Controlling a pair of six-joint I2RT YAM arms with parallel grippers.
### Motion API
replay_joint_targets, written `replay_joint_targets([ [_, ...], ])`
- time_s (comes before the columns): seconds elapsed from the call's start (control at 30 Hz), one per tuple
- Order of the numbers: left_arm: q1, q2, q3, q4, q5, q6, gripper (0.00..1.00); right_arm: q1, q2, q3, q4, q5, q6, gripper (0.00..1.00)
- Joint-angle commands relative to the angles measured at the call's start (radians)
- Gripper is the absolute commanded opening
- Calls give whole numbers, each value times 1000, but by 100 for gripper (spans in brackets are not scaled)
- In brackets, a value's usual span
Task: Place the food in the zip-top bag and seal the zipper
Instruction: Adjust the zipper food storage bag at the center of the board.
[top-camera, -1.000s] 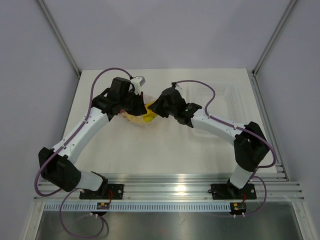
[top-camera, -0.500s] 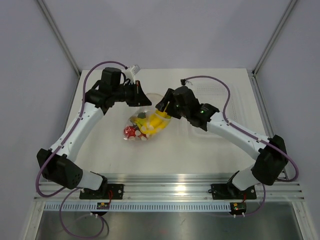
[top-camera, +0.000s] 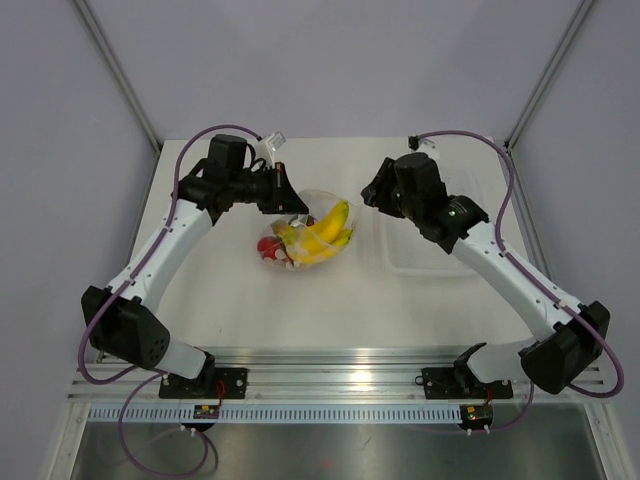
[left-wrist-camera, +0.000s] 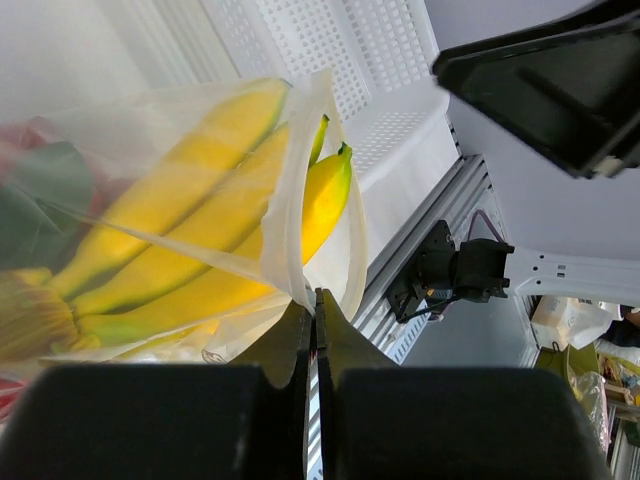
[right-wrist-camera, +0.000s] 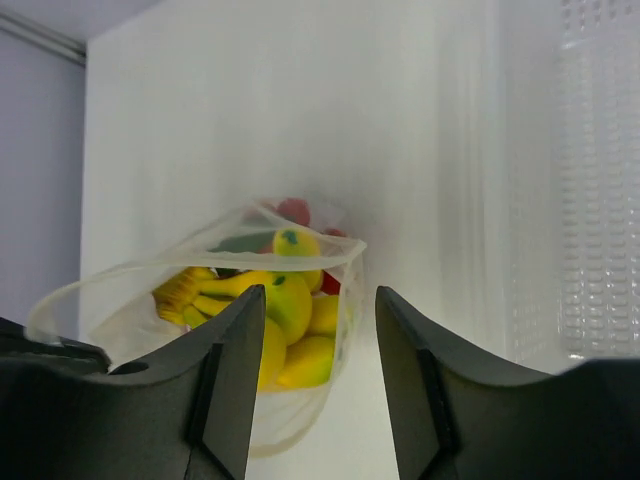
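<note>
A: The zip-top bag (top-camera: 322, 198) holds the bananas (top-camera: 325, 235) and strawberries (top-camera: 268, 247), just left of the tray (top-camera: 440, 258). Our left gripper (left-wrist-camera: 316, 300) pinches its mouth edge.
B: And our right gripper (right-wrist-camera: 320, 292)?
A: Jaws apart, empty, at the tray's left edge, with free room between it and the bag.

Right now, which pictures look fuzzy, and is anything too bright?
Left wrist view: the red strawberry-like fruits at the left edge are a fuzzy smear and the right gripper is a dark blur, while the yellow toy bananas look sharper. Right wrist view: the white table is washed out bright, the clear plastic zip-top bag shows fine. Top view: sharp, evenly lit, no glare.
</note>
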Motion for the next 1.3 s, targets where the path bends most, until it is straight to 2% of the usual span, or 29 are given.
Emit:
replay_joint_targets([
  [0.0,5,7,15,85,73,-4,0,-4,65,48,-79,-97,-72,55],
  [0.27,5,14,1,82,75,3,0,-4,134,-4,-10,-197,-56,55],
  [0.37,4,11,5,73,76,12,0,-4,171,2,2,-176,-53,47],
  [0.4,5,10,7,73,73,13,0,-4,191,7,1,-164,-53,37],
  [0.47,5,7,7,64,76,19,0,-4,209,25,2,-153,-53,27],
  [0.5,5,7,8,59,76,27,0,-4,223,31,-2,-139,-53,16],
  [0.57,5,7,10,41,78,41,0,-4,232,51,-5,-134,-56,4],
  [0.6,5,7,10,30,57,59,0,-4,226,57,-10,-127,-53,0],
  [0.67,5,8,19,-13,17,76,2,-4,196,59,-5,-113,-42,0],
  [0.7,7,20,31,-37,-29,91,10,-4,182,62,-7,-107,-39,0],
  [0.73,7,28,63,-85,-52,96,26,-4,167,62,-10,-104,-25,0],
  [0.77,8,36,83,-105,-75,98,55,-4,135,62,-7,-104,-19,0],
  [0.87,14,44,137,-134,-121,93,86,-4,79,87,-14,-104,10,0],
  [1.0,17,24,174,-119,-114,79,86,-4,94,161,-48,-105,-16,0],
  [1.07,16,16,173,-108,-92,72,83,-4,137,202,-106,-126,-29,0],
  [1.13,14,2,163,-117,-94,72,79,-4,136,194,-76,-151,-10,0],
  [1.27,1,-85,92,-139,-186,95,77,-4,116,179,-53,-153,6,0],
])
